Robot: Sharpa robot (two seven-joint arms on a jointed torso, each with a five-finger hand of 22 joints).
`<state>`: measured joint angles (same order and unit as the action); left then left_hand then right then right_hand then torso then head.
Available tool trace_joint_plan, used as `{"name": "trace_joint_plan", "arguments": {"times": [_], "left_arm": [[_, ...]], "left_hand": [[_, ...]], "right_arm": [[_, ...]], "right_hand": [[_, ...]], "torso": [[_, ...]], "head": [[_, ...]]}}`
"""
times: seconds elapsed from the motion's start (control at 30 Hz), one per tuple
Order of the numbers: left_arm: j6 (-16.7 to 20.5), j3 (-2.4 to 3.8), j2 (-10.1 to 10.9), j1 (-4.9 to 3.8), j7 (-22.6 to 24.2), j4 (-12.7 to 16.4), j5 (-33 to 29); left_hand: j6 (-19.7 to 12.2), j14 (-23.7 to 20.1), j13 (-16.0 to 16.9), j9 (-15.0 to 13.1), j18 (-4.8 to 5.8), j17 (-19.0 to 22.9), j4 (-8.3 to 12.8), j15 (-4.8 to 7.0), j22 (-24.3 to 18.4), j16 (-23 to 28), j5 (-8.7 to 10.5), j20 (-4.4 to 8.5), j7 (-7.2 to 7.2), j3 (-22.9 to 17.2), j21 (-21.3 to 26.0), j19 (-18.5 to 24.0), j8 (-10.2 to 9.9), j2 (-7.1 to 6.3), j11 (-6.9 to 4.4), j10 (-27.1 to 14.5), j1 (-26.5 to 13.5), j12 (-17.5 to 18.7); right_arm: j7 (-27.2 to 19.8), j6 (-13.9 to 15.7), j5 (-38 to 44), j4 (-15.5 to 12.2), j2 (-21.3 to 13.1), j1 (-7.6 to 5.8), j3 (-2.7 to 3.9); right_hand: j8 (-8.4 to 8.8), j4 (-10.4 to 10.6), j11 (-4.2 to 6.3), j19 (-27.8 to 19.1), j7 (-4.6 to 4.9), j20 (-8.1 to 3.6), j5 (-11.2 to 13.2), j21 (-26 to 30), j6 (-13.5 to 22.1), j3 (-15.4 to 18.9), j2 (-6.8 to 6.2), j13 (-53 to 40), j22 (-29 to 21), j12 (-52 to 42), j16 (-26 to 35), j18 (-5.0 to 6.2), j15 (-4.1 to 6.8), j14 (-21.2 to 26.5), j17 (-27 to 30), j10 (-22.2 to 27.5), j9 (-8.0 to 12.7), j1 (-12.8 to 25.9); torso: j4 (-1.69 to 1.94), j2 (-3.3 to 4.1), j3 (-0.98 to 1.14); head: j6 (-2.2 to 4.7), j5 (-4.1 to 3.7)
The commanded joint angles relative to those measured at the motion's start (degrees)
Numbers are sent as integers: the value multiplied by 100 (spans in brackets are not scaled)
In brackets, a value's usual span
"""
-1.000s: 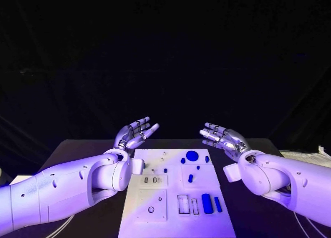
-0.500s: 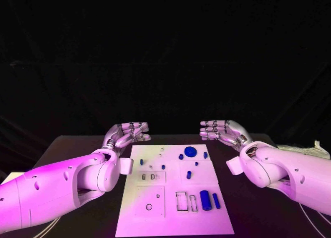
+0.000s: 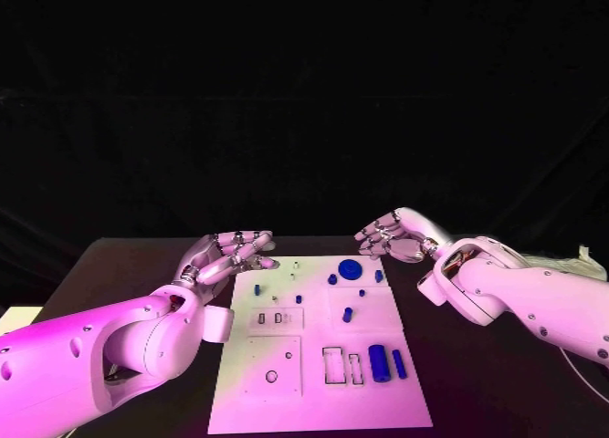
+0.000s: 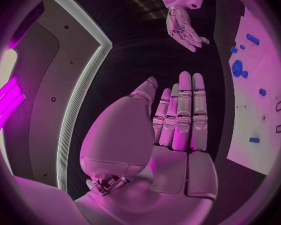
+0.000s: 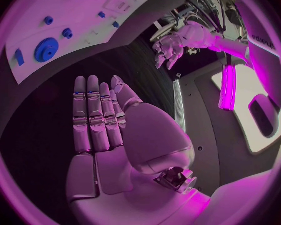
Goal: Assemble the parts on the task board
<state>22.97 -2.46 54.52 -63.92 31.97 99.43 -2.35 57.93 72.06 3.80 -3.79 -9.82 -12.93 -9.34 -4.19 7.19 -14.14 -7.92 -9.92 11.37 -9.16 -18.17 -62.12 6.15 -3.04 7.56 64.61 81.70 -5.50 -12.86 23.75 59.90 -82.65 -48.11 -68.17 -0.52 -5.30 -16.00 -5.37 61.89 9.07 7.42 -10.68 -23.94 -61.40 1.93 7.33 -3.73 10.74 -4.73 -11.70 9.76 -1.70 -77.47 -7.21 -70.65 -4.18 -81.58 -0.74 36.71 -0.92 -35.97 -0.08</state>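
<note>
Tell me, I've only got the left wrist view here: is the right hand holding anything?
Observer: No. The right wrist view shows the right hand from the palm side, fingers stretched out, nothing in it.
Operator: What's at the near end of the board? My picture cuts that off.
Observer: In the head view, a long blue cylinder lies at the near right of the task board, with a thinner blue bar on its right and outlined slots on its left.
Operator: And that round blue part at the far end?
Observer: The right wrist view shows teeth round its rim: it is a blue gear, lying flat on the board.
</note>
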Motion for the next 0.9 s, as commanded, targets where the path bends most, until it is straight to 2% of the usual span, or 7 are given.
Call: {"name": "trace_joint_plan", "arguments": {"times": [0.03,0.13,0.4,0.53,0.67,0.77,0.9], "left_arm": [[-120,5,69,-6,51,202,-42],[-95,20,119,-9,34,333,-45],[-74,56,122,-21,37,446,-206],[-61,61,129,-23,41,482,-318],[-56,63,142,-24,40,526,-361],[-58,66,164,-26,34,576,-379],[-54,69,181,-33,24,613,-388]], "left_hand": [[-3,-59,2,4,-46,-9,-14,2,-8,23,27,-20,25,16,31,43,-33,-21,32,0,-52,36],[-9,-88,3,4,-46,-25,-12,-9,-18,35,28,-31,34,18,47,63,-52,-24,42,-9,-71,51],[-26,-99,5,5,-49,-44,-7,-16,-26,38,31,-41,45,27,57,73,-76,-37,51,-20,-93,65],[-26,-99,5,5,-49,-44,-7,-16,-26,38,31,-41,45,27,57,73,-76,-37,51,-20,-93,65],[-26,-99,5,5,-49,-44,-7,-16,-26,38,31,-41,45,27,57,73,-76,-37,51,-20,-93,65],[-30,-99,5,5,-50,-48,-5,-17,-27,37,31,-43,47,29,58,73,-81,-40,53,-23,-96,68],[-35,-100,5,5,-52,-56,5,-16,-29,36,28,-44,49,21,60,73,-89,-32,54,-27,-88,73]], "right_arm": [[1010,-410,2032,-34,59,-70,17],[1491,-600,2614,-33,119,-145,24],[1712,-746,3116,-42,194,-276,28],[1688,-814,3244,-48,227,-334,29],[1710,-876,3411,-60,261,-368,29],[1747,-935,3562,-74,292,-391,29],[1776,-1032,3669,-84,328,-412,29]], "right_hand": [[22,-12,83,129,-72,-119,207,-300,-168,-19,-37,-4,171,71,-87,56,101,-329,-121,-193,-5,68],[47,-14,146,232,-145,-210,563,-601,-302,-102,-46,-4,351,109,-241,63,171,-631,-296,-309,-8,90],[162,-13,146,352,-146,-305,492,-1098,-292,-289,-114,11,650,127,-642,61,234,-903,-703,-143,18,179],[161,20,167,539,-182,-327,465,-1514,-277,-448,-173,2,893,121,-1436,58,325,-894,-1206,-136,18,321],[163,65,173,636,-190,-330,538,-1790,-265,-569,-242,4,1060,125,-2071,63,332,-920,-1599,-73,16,460],[167,94,169,932,-191,-325,560,-2612,-240,-748,-357,1,1992,117,-3251,-48,330,-875,-2624,10,15,556],[167,130,161,971,-181,-310,498,-3000,-212,-954,-434,7,2444,124,-3695,-97,301,-836,-3045,117,14,606]], "torso": [[65,187,-9],[98,296,-30],[181,459,-56],[200,546,-63],[222,624,-74],[243,685,-80],[259,738,-86]], "head": [[-4,-32],[47,-70],[36,-153],[52,-190],[69,-245],[106,-273],[113,-252]]}}
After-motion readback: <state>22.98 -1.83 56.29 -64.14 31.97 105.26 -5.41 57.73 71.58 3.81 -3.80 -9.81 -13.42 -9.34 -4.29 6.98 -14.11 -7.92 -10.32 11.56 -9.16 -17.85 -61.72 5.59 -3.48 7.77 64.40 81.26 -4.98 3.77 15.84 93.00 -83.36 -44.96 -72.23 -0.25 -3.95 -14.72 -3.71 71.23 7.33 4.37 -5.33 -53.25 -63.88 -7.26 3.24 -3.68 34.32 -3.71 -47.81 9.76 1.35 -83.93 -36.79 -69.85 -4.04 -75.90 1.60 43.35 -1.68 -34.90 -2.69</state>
